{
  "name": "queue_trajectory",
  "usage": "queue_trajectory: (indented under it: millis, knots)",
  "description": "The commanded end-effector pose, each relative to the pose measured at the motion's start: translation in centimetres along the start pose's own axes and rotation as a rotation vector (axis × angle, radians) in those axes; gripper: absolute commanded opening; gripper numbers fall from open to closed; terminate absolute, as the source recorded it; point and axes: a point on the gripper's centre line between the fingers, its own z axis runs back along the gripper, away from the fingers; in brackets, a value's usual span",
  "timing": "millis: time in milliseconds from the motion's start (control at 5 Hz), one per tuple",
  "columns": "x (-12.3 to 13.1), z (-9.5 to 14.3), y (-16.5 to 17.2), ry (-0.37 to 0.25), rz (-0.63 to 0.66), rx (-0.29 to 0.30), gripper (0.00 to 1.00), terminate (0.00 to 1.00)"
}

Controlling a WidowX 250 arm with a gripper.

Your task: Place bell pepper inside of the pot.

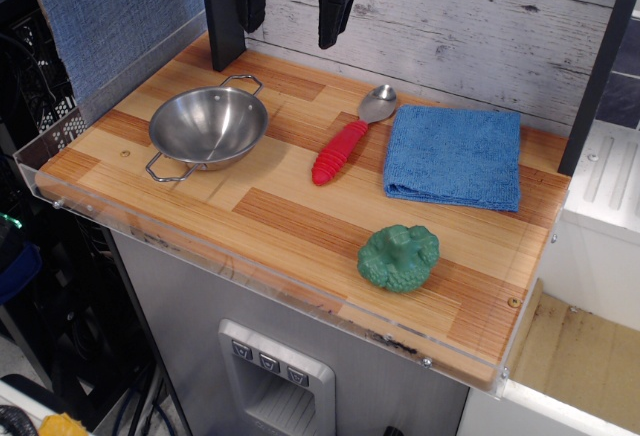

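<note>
The black hand [295,1] hangs spread and empty. Next, reach the lumpy green bell pepper [399,257], far from the shiny steel pot [208,127].

No legible text or labels.

Pretty evenly lit, soft and bright, no harsh hotspots on the wooden desk [300,216]. Shadows are short and faint: a small one hugging the bell pepper [399,257], a soft one under the pot [208,127]. The steel bowl picks up some glare and pale reflections inside. Left edge and the area under the desk go pretty dark. Focus is decent but a bit soft and grainy overall, low-res look.
</note>
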Motion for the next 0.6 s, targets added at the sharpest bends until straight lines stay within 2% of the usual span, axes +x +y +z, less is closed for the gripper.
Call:
queue_trajectory:
  millis: [0,400]
  knots:
    - [0.0,0.0,0.0,0.0,0.0,0.0,1.0,0.0]
    - [-4.3,-0.5,-6.9,-0.006,-0.011,-0.01,1.0,0.0]
